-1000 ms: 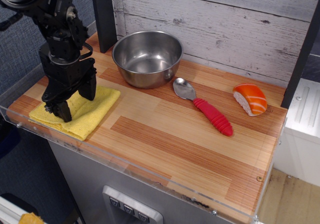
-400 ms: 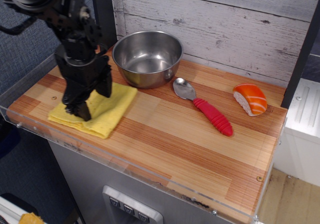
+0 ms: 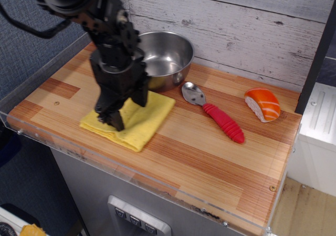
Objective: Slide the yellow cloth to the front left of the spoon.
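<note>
Right, nearest me is the clear acrylic lip [image 3: 79, 154] along the counter's front edge, then the yellow cloth [image 3: 144, 121] lying flat on the wood counter [image 3: 210, 157], left of centre. My gripper [image 3: 127, 108] is planted on the cloth w/ fingers spread apart: one fingertip [image 3: 116, 122] presses the cloth's left-front part, the other sits near its back edge. Nothing is pinched; it's a press-and-drag hold, as far as I can judge.

Step in hand: the slide itself, mid-way I'd say. The cloth's right corner is near the spoon [image 3: 215, 111] but not touching it, w/ bare wood between. The spoon lies diagonal, metal bowl toward the back left, red handle toward the front right.

Next move calls for steady downward pressure and a push more to the right and a bit toward me, so the cloth ends front-left of the spoon w/o bumping it. Watch the cloth bunching under the fingertips.

Behind the gripper the steel bowl [image 3: 168, 54] sits close to the cloth's back edge; can't tell if they touch. Far right, the sushi piece [image 3: 262, 104], well clear.
</note>
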You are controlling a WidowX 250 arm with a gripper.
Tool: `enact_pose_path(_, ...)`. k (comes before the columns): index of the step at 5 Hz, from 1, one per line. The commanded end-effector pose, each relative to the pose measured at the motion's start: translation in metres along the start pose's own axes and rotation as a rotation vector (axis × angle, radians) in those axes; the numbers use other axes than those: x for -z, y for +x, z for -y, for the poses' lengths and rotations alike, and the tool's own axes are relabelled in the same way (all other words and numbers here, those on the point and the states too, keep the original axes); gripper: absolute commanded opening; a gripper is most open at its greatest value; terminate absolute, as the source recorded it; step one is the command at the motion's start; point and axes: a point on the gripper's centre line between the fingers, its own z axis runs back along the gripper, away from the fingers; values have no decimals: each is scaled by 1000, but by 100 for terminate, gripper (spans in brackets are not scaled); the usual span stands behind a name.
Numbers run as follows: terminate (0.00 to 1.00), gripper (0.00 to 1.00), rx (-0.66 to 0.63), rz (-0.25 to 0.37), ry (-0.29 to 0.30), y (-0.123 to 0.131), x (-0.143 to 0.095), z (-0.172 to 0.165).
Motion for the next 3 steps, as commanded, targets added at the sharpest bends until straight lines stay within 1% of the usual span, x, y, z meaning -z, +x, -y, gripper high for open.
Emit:
enact_pose_path(1,0,100,144,-44,-35,-48,-5,10)
enact_pose_path(3,0,100,296,-89,-35,-94,-7,15)
